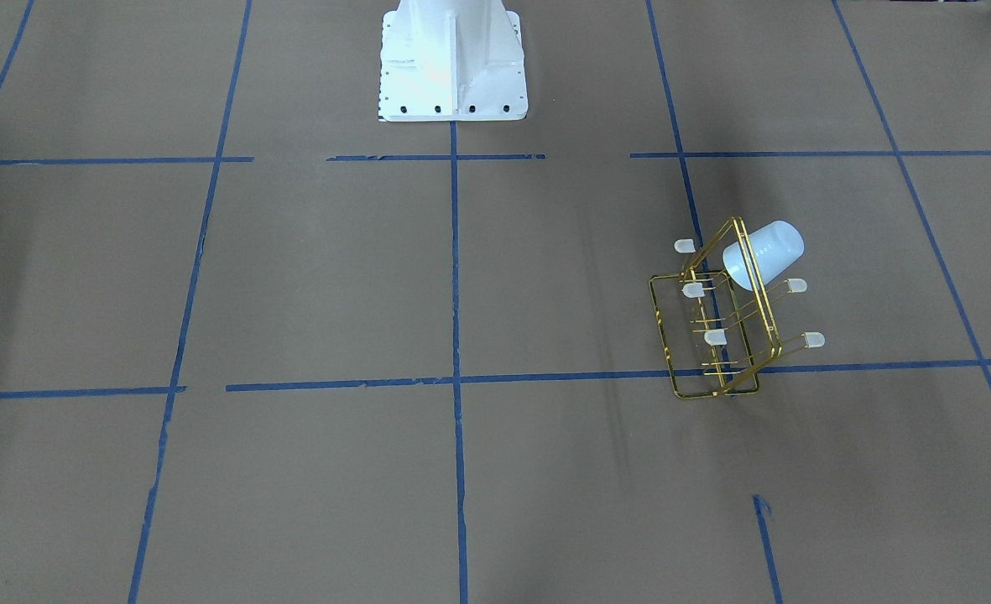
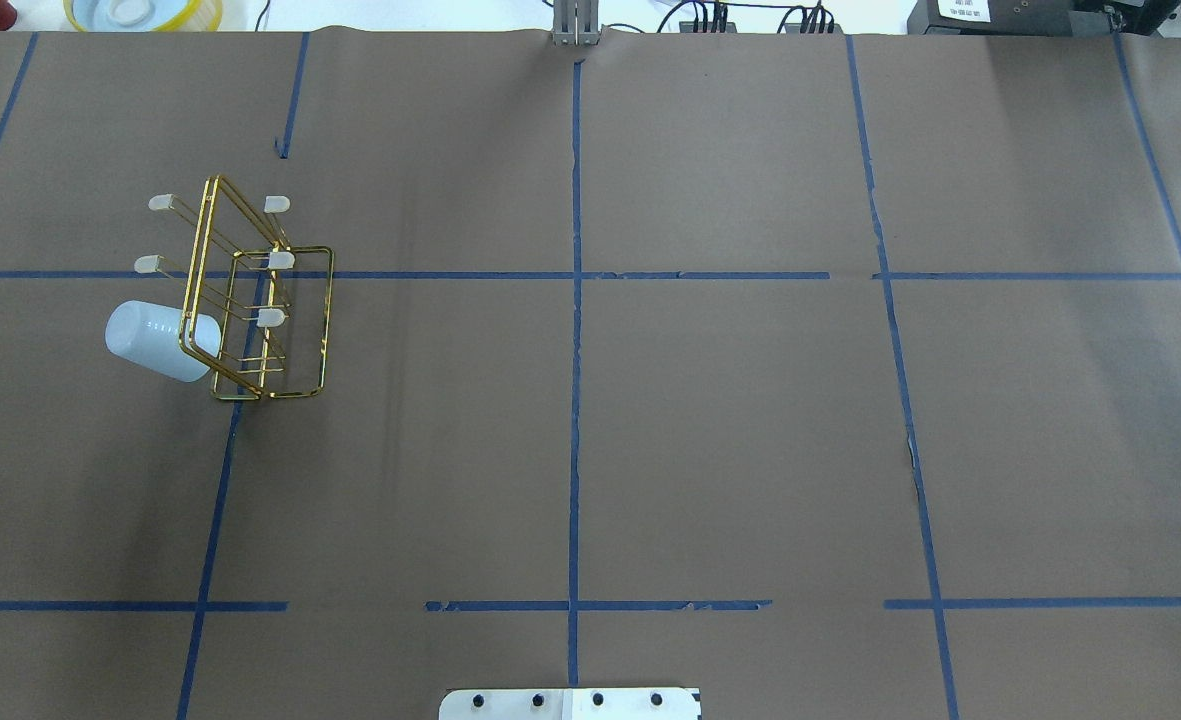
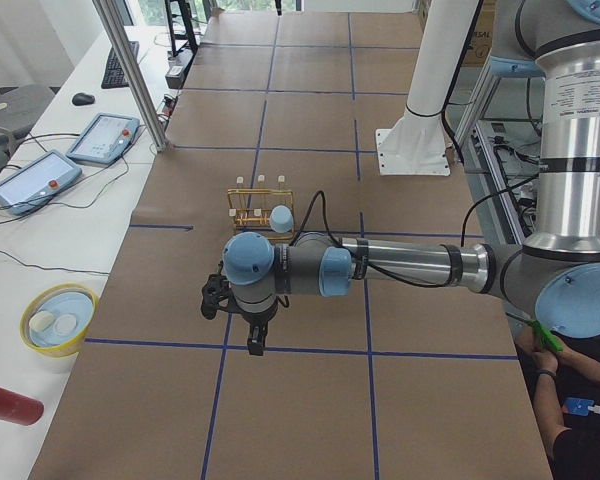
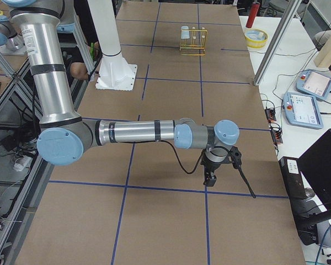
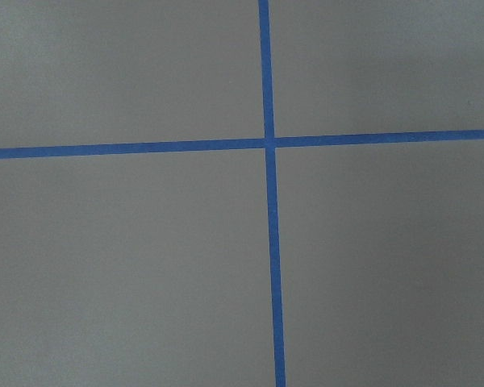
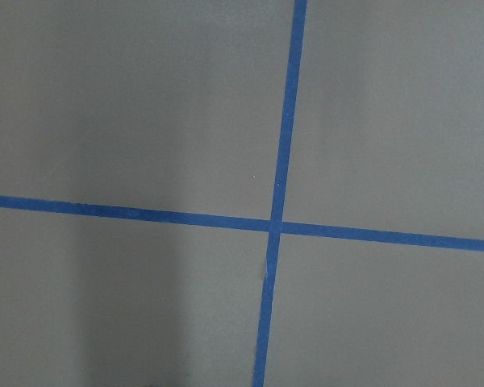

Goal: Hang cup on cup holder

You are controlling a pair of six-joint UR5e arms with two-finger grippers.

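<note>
pale cup (image 1: 764,254) hung tilted on the cup holder (image 1: 717,327); any knock might have slid it off. you couldn't tell whether the left gripper (image 3: 252,335) or right gripper (image 4: 209,176) was open.

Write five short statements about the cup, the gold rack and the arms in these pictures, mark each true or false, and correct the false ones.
1. The cup sits on a prong of the cup holder. True.
2. The cup stands upright. False: it is tilted on its prong, mouth toward the frame.
3. Five prong tips are bare. True.
4. The left gripper grips the cup. False: it hangs apart from the cup holder.
5. The cup holder stands on the robot's right. False: it is on the robot's left.
</note>
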